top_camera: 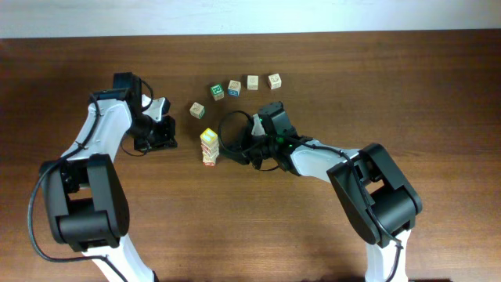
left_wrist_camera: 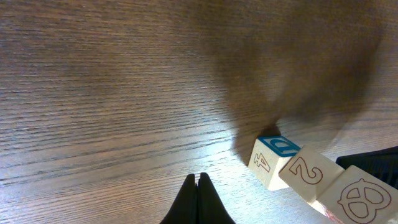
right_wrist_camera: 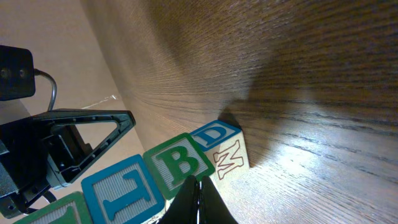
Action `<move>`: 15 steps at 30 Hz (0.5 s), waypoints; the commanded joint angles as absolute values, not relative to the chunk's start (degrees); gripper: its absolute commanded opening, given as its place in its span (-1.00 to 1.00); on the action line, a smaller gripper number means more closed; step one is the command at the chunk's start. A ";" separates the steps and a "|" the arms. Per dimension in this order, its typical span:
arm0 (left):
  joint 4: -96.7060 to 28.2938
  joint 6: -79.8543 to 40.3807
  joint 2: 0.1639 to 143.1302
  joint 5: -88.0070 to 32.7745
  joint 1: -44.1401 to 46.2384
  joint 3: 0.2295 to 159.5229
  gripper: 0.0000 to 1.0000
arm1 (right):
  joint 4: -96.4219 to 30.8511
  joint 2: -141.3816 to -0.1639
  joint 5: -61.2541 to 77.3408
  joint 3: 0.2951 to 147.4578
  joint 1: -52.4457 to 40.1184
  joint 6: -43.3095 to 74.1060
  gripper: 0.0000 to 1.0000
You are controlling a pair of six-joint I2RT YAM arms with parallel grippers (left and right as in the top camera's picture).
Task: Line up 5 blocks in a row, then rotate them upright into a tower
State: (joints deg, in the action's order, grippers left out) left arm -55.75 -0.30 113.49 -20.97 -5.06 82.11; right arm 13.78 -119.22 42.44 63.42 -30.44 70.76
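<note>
Bright even light, soft shadows, pale glare on table [right_wrist_camera: 311, 152]

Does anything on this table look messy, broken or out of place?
Nothing looks spilled or broken. The only untidy bit is the five loose cubes: they lie in a ragged curve, apart from each other and turned at different angles, while the upright stack of blocks nearby is packed tight.
</note>
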 commanded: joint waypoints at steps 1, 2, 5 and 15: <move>-55.83 -0.84 113.67 -20.99 -5.41 83.09 -1.00 | 14.72 -119.44 41.19 63.00 -30.76 71.02 -0.91; -55.83 -0.82 113.67 -20.97 -5.41 83.09 -1.00 | 14.90 -119.44 41.25 62.98 -30.76 71.02 -0.91; -55.86 -0.84 113.67 -20.99 -5.41 83.09 -1.00 | 15.31 -119.44 41.25 63.00 -30.81 71.02 -0.92; -55.86 -0.82 113.67 -20.99 -5.41 83.09 -1.00 | 16.60 -119.44 41.04 63.00 -31.66 71.02 -0.91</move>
State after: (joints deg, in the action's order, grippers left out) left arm -55.75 -0.30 113.49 -20.97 -5.06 82.11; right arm 15.86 -119.22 41.60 63.42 -30.61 70.74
